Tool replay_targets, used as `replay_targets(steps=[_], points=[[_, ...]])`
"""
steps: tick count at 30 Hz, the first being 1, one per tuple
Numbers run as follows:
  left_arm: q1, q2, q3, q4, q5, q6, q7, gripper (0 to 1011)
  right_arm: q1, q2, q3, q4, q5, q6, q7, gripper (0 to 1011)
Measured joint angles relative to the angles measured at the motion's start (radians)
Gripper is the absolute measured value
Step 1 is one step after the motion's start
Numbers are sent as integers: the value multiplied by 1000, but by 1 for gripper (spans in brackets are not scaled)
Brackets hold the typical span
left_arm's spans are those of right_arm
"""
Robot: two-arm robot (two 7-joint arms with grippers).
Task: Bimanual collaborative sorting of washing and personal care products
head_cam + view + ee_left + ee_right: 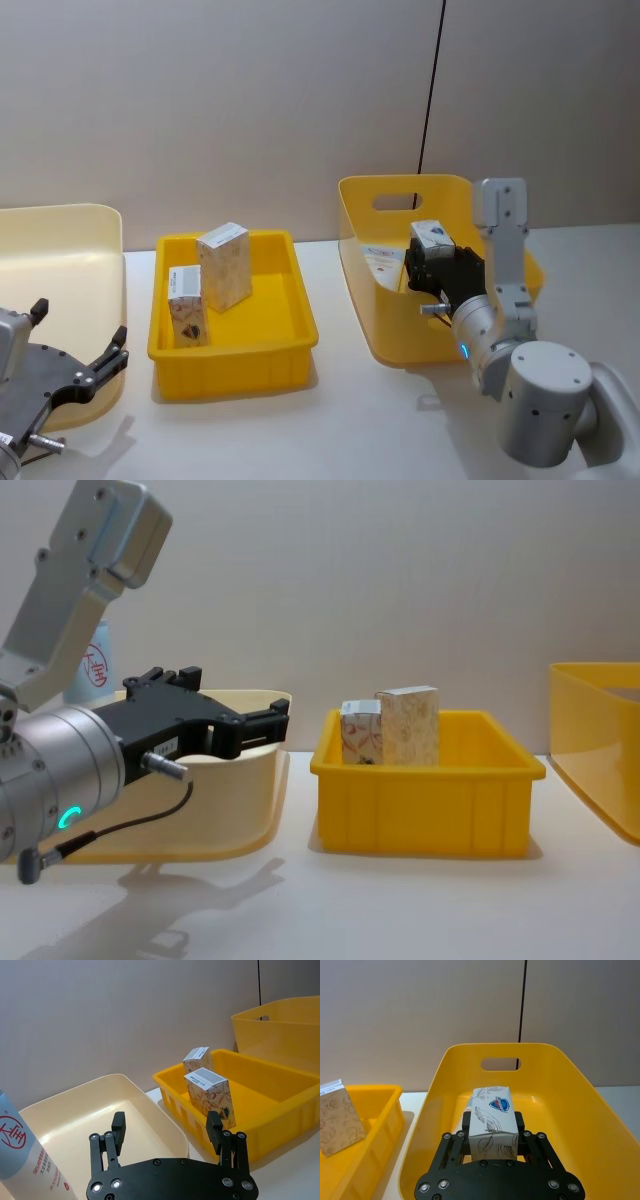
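white carton [492, 1120] clamped between right gripper [492, 1132] jaws over yellow bin [560, 1090]

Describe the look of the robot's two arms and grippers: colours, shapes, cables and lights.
Both arms are built of silver-grey cylindrical joints and boxy grey links. Each gripper, the left gripper and the right gripper, is black, with a flat screw-studded base plate and two slim fingers. A thin black cable loops off each wrist, and a cyan light glows there.

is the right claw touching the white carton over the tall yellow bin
Touching. The right wrist view shows the right claw shut on the white carton, a finger pressed against each side, above the tall yellow bin.
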Motion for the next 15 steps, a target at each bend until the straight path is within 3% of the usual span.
replay_targets(steps=[2, 6, 15], points=[[0, 0, 0, 0, 0, 0, 0, 1003, 1, -2, -1, 4, -1, 4, 0, 461], [0, 0, 0, 0, 0, 0, 0, 1003, 1, -5, -2, 11, -2, 10, 0, 618], [0, 0, 0, 0, 0, 0, 0, 1003, 2, -8, -3, 19, -4, 16, 0, 868]])
